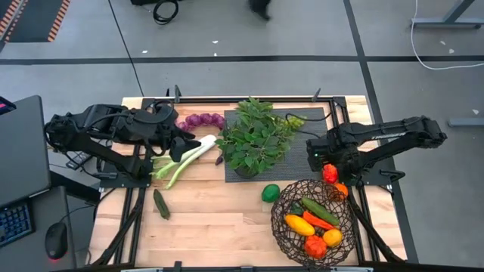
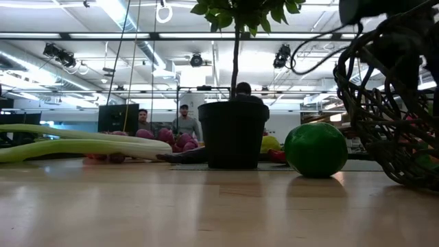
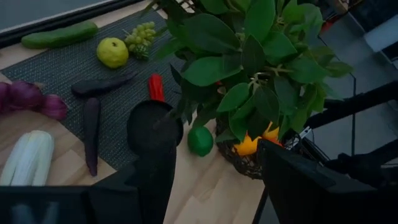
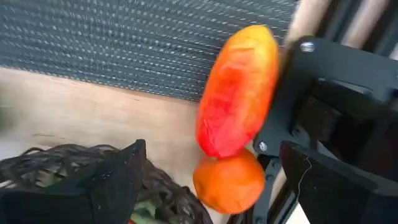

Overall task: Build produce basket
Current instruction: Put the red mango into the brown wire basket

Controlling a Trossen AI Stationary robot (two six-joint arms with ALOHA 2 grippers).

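Basket (image 1: 314, 221) at five o'clock in the high view, we count about five produce pieces inside; lime (image 1: 270, 193), cucumber (image 1: 161, 204), leek (image 1: 184, 159) wait outside. Low view: lime beside the basket wall. Left wrist view: left gripper (image 3: 208, 180) spread, empty. Right wrist view: right gripper (image 4: 217, 180) spread, red-orange fruit (image 4: 238, 90) unpinched ahead.

The table (image 1: 212, 227) is pale blond wood, and the mat (image 1: 302, 151) on it is black and ribbed. The basket (image 1: 281, 219) is dark brown wire holding yellow, orange, red and green produce (image 1: 316, 227), with a bright green lime (image 1: 270, 193) beside it. The leek (image 1: 185, 157) is white fading to light green, the grapes (image 1: 200, 120) are green, and the fruit (image 4: 239, 90) by the right pincer (image 4: 211, 174) is orange streaked with red.
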